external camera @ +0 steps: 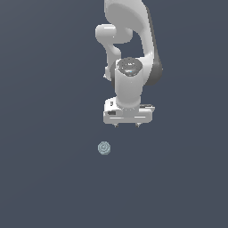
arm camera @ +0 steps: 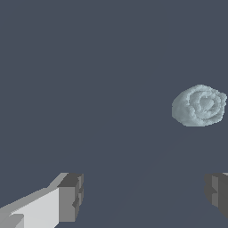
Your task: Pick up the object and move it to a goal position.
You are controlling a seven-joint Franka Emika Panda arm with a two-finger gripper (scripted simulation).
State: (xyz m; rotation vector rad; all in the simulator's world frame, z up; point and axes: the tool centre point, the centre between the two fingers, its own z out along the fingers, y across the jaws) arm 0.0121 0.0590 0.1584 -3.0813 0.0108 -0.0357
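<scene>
The object (external camera: 104,148) is a tiny round pale grey-blue item with concentric ring marks, lying on the dark grey surface. It also shows in the wrist view (arm camera: 199,105). My white gripper (external camera: 127,125) hangs above the surface, apart from the object, which lies toward the exterior view's left and nearer the bottom of that view. The jaws stand wide apart and hold nothing. In the wrist view both fingertips (arm camera: 71,197) show with a wide gap between them, and the object lies outside that gap.
The white arm (external camera: 129,53) rises behind the gripper toward the top of the exterior view. The dark grey surface (external camera: 44,178) fills both views.
</scene>
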